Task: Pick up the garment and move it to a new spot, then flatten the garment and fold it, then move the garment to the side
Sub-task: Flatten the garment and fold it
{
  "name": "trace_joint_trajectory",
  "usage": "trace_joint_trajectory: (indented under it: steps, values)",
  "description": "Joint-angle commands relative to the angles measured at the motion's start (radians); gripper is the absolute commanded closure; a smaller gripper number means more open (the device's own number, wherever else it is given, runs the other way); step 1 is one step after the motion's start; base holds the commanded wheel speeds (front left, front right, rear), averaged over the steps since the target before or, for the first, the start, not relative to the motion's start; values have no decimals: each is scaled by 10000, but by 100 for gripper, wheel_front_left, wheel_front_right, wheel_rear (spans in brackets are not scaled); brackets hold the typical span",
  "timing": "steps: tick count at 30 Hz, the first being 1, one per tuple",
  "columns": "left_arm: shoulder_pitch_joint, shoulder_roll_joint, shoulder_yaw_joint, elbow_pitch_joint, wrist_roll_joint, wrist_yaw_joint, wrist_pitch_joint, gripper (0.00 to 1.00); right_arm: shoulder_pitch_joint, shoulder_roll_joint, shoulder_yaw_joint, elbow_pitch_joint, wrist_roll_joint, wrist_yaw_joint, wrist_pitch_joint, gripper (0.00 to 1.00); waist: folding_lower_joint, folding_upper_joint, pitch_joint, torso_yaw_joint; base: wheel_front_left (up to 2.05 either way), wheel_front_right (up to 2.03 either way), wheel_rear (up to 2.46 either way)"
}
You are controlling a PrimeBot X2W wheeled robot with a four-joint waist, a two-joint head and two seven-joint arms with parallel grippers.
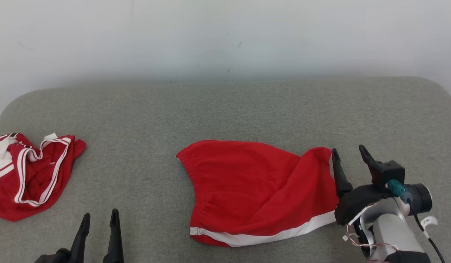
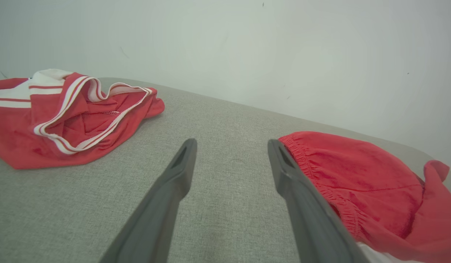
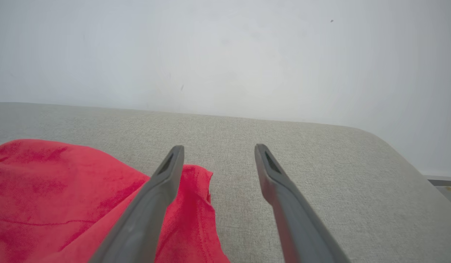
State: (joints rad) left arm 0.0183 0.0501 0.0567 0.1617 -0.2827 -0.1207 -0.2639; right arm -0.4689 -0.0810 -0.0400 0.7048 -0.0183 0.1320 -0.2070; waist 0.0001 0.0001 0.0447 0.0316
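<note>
Closest to the camera in the head view is the left hand (image 1: 100, 213), parked low at the near edge of the padded grey worktop (image 1: 225, 109), its two fingers spread apart with nothing between them. Right hand (image 1: 347, 148) is on the other side, fingers also apart and empty, tips just beside the right edge of the red shorts (image 1: 254, 182). In the right wrist view one finger overlaps the cloth, but I can't tell if it's actually touching.

The shorts lie roughly mid-worktop, well apart from a second red-and-white garment (image 1: 32, 171) crumpled at the far left. They're not flat. The right side is bunched and folded up on itself, a white stripe (image 1: 269, 237) runs along the near hem, and there's a gathered elastic waistband (image 2: 313, 171) at the left end.

Handling-wise, my guess is thin, light, floppy knit — zero stiffness, nothing breakable, and it'll sag wherever it isn't supported. A one-point pinch would probably just lift a drooping bundle. I'd go for the waistband, since the elastic is thicker and gives the fingers more to bite on, plus the hem corner by the stripe with the other hand — then it can be stretched flat between the two.
</note>
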Motion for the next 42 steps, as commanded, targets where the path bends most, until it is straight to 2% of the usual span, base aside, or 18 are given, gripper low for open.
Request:
trace_joint_trajectory:
  steps: [1, 9, 15, 29, 42]
  values:
    - [141, 5, 76, 19, -22, 59, -10, 0, 333, -10, 139, -277, -39, -26, -196, 0, -1, -1, -267, -333, 0, 0, 0]
    - [373, 3, 195, 38, 15, 201, -10, 0, 2221, 127, 973, -2550, 344, -26, -575, 0, -1, -1, -622, -877, 0, 0, 0]
    - [576, 3, 244, 57, -12, 312, -8, 0, 3268, 200, 1283, -3528, 408, -26, -573, 0, -1, -1, -866, -1138, 0, 0, 0]
    - [954, 5, 93, 32, 246, 397, -10, 0, 4598, 294, 1348, -3860, 616, -26, -359, 0, -1, -1, -1338, -1224, 0, 0, 0]
    - [1104, 3, -22, -25, 145, 486, -10, 0, 4658, 311, 1239, -4044, 999, -26, -165, 0, -1, -1, -1325, -1226, 0, 0, 0]
